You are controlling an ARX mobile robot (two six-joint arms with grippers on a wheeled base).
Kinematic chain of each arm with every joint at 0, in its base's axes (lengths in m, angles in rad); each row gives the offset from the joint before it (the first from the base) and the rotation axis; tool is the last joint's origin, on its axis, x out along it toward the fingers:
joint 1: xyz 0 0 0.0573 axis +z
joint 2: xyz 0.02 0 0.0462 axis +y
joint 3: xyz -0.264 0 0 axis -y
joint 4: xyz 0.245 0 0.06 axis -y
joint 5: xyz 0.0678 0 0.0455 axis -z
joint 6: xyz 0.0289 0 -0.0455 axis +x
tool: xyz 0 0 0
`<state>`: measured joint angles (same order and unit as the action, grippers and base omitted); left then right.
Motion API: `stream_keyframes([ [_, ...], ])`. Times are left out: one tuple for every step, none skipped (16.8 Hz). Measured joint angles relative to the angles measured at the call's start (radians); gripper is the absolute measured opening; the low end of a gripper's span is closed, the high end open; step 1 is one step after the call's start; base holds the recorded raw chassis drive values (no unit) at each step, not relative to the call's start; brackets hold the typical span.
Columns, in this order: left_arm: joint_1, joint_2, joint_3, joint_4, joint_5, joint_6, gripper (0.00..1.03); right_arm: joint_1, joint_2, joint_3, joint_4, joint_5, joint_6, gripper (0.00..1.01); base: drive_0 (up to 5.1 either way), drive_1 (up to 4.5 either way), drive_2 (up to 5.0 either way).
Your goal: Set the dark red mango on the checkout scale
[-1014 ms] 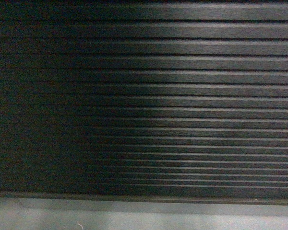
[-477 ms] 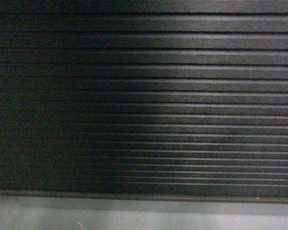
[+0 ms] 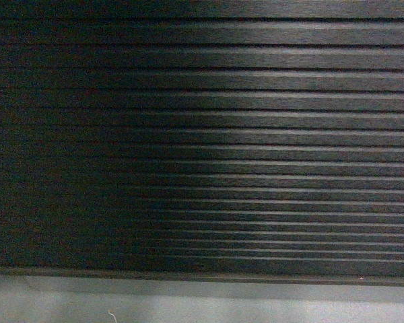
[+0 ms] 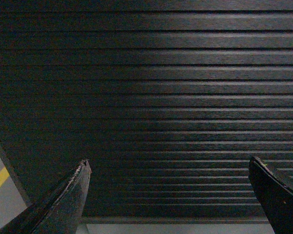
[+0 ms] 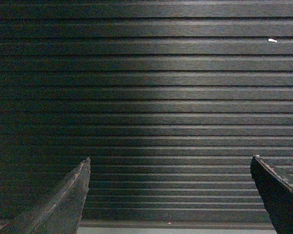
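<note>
Head view: ribbed checkout (image 3: 256,134) front (matte)

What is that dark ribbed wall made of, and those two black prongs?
The checkout's ribbed panel looks like matte dark laminate or brushed plastic: fine horizontal grain and a soft sheen; hard to be sure. The left gripper fingers look like hard black plastic, with scuffed, pale-worn edges.

Checkout (image 3: 256,134) front ribbed, dark, brushed matt grain, smooth grey base
</note>
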<state>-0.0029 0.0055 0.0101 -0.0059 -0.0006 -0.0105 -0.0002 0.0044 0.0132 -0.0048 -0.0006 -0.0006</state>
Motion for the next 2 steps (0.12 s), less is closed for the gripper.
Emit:
stream_keyframes([
  [0.0,0.0,0.0,0.0,0.0,0.0,0.98,0.0,0.0,0.0,0.0,0.0,0.0,0.98,0.0,0.0,0.0],
  [0.0,0.0,0.0,0.0,0.0,0.0,0.98,0.0,0.0,0.0,0.0,0.0,0.0,0.98,0.0,0.0,0.0],
])
